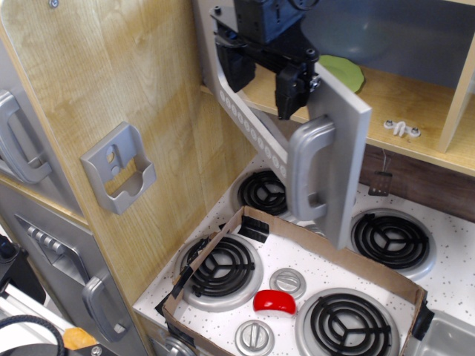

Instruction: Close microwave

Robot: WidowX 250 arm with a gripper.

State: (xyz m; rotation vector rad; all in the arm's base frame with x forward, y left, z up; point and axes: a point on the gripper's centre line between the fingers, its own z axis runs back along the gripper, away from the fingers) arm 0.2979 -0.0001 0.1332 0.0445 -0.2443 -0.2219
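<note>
At the left of the frame stands the tall wooden cabinet with a grey holder on its side, and these have no part in the task. In the upper middle the gripper hangs in front of the outer face of the microwave door; its two black fingers are spread apart, both on the outer side of the door, and they pinch nothing that I can see. The microwave is in the upper centre, and its door with the silver handle stands about half open above the stove. I judge that the closing push is in hand; the next move should press the door sideways toward the frame, until it is flush.
</note>
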